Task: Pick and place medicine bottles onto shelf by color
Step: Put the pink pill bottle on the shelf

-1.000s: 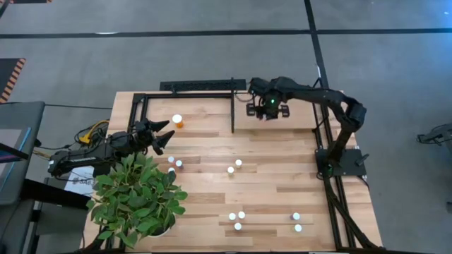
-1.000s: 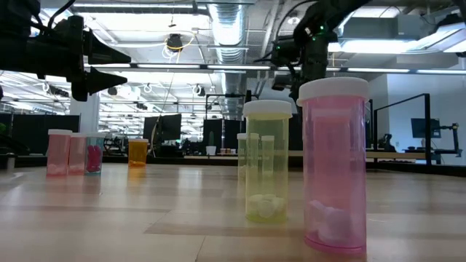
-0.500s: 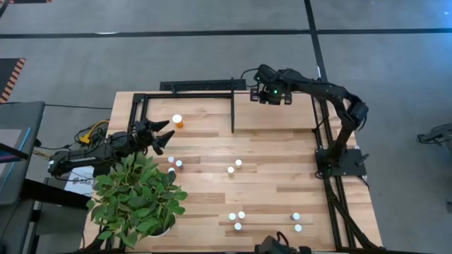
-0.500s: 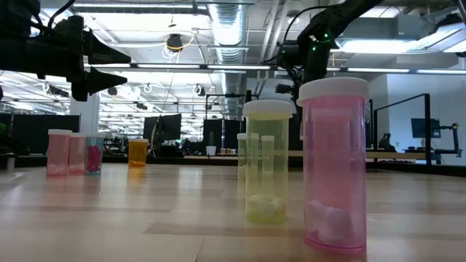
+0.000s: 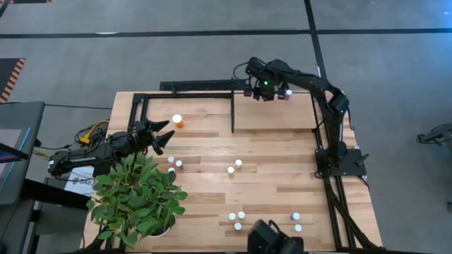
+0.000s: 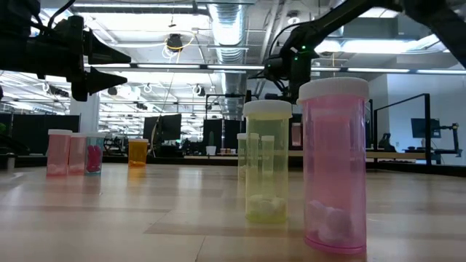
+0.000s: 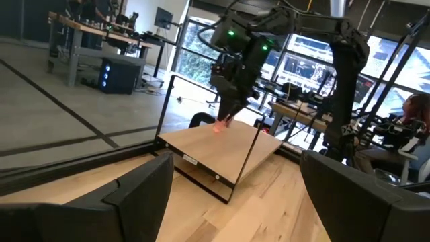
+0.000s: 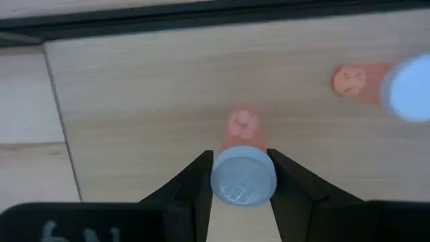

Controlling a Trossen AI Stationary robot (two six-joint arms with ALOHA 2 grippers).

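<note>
A red vial (image 8: 242, 176) is clamped between the fingers of the right gripper (image 8: 242, 176), cap up, just over the shelf (image 8: 148, 94), near its back edge. It is held upright, probably so it can be set down standing. Another red vial (image 8: 406, 87) stands close by on the board, so this corner seems meant for red ones. The left gripper (image 5: 161, 135) waits with fingers spread near the orange bottle (image 5: 177, 121). Other vials (image 5: 234, 166) remain on the table (image 5: 282, 183), beside a plant (image 5: 138, 194).
</note>
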